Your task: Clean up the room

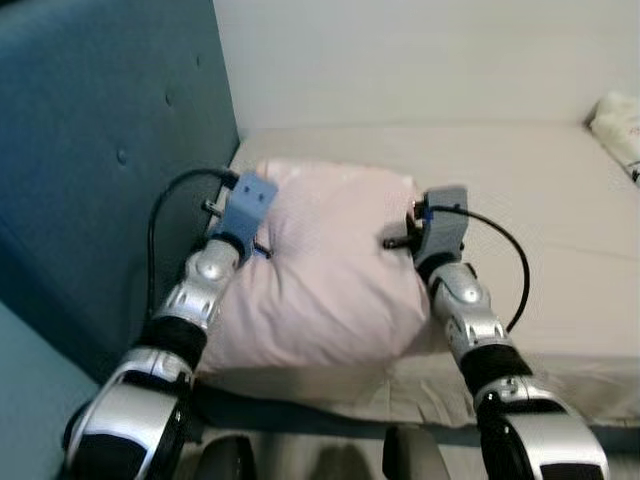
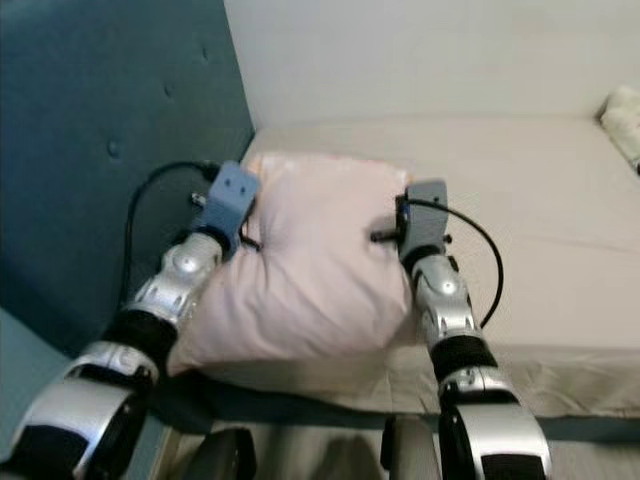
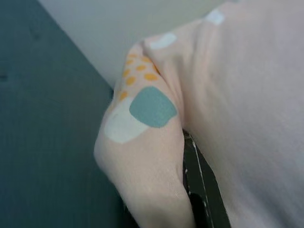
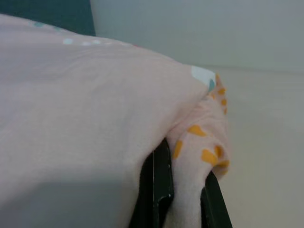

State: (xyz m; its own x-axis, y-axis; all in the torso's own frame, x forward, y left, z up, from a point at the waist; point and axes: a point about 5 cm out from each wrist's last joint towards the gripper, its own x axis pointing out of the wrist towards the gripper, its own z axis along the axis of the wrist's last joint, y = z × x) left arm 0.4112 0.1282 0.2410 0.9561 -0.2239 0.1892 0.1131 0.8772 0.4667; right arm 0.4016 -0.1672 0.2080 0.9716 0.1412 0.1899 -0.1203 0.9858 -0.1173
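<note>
We hold a pale pink pillow [image 1: 325, 265] at the head of the bed [image 1: 560, 210], against the teal headboard [image 1: 90, 150]. Our left gripper [image 3: 202, 190] is mostly buried in fabric; we cannot tell how far it is closed. Our right gripper [image 4: 183, 190] pinches a spotted corner. The pillow's long axis runs along the headboard toward us.

The two head cameras looked forward and down from above the arms — both took in the same pink pillow [image 1: 330, 270], the bed [image 1: 540, 200] and the blue headboard [image 1: 90, 150]. Each wrist camera sat right up against the pillow, looking along a pinched corner — the left faced the headboard, the right the pale wall [image 4: 199, 28].
</note>
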